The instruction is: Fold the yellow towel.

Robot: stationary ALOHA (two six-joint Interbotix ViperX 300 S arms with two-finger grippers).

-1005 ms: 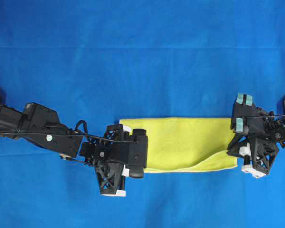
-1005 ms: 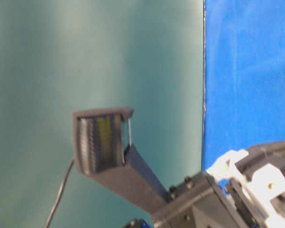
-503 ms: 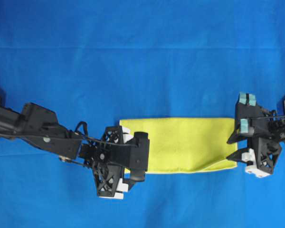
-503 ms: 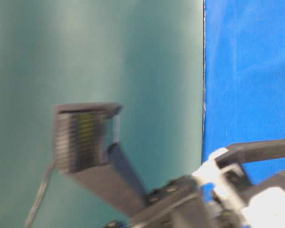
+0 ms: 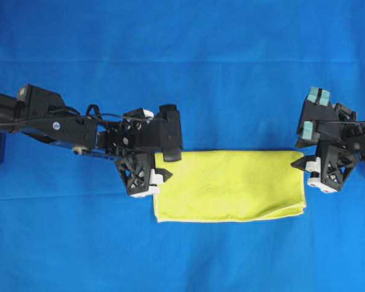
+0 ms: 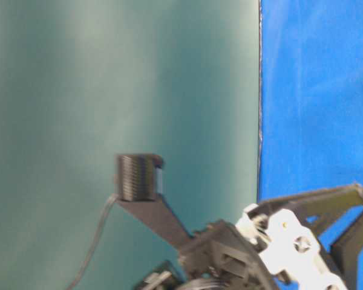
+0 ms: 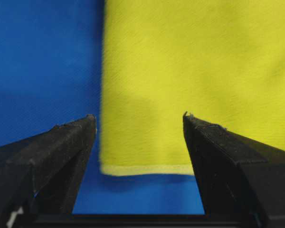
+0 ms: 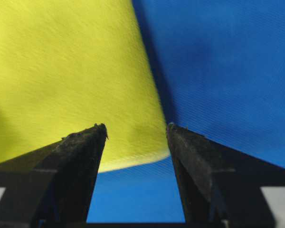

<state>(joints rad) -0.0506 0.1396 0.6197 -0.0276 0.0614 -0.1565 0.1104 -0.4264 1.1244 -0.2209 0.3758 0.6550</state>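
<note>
The yellow towel [image 5: 231, 185] lies flat on the blue cloth as a wide rectangle, doubled over, with a slight lip of layers along its near edge. My left gripper [image 5: 163, 165] hovers at its far-left corner, open. In the left wrist view the towel [image 7: 190, 71] shows its hemmed corner between the spread fingers [image 7: 71, 142], which touch nothing. My right gripper [image 5: 304, 159] is at the far-right corner, open too. In the right wrist view the towel [image 8: 61, 71] has its rounded corner in the gap of that gripper [image 8: 137, 126].
Blue cloth [image 5: 182, 61] covers the whole table around the towel. The table-level view is turned sideways and shows a teal wall [image 6: 109, 90], one ridged wrist camera with its cable and white gripper parts [image 6: 290, 235].
Both grippers opened and let go of the towel's near edge, then moved back to its far corners. The raised near-right corner has dropped flat.
</note>
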